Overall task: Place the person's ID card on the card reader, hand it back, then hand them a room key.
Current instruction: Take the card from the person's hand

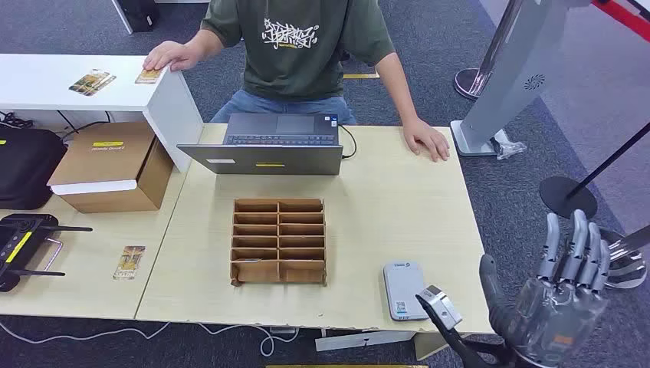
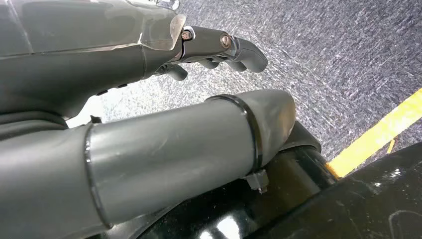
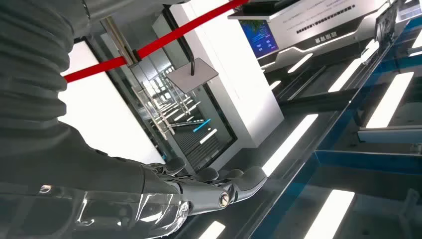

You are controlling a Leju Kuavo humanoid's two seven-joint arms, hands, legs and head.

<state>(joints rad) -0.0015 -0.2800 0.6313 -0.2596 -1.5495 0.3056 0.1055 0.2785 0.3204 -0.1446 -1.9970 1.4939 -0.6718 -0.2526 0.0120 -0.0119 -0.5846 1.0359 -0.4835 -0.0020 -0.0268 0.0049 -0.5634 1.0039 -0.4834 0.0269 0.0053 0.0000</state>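
A person in a green T-shirt (image 1: 299, 38) sits behind the desk. One of their hands presses a small yellow card (image 1: 149, 76) onto the white counter (image 1: 46, 80) at far left; the other lies flat on the light wooden table (image 1: 383, 199). The grey card reader (image 1: 404, 289) lies near the table's front edge with nothing on it. A patterned card (image 1: 130, 261) lies on the left table. My right hand (image 1: 563, 295) is raised just right of the reader, fingers straight and apart, holding nothing. My left hand (image 2: 149, 99) hangs over the carpet, holding nothing.
A brown slotted wooden organiser (image 1: 279, 240) stands mid-table, with an open laptop (image 1: 268, 144) behind it. A cardboard box (image 1: 115, 165) and dark devices (image 1: 23, 238) sit on the left table. Two more cards (image 1: 92, 81) lie on the counter. Stanchion bases (image 1: 567, 195) stand at right.
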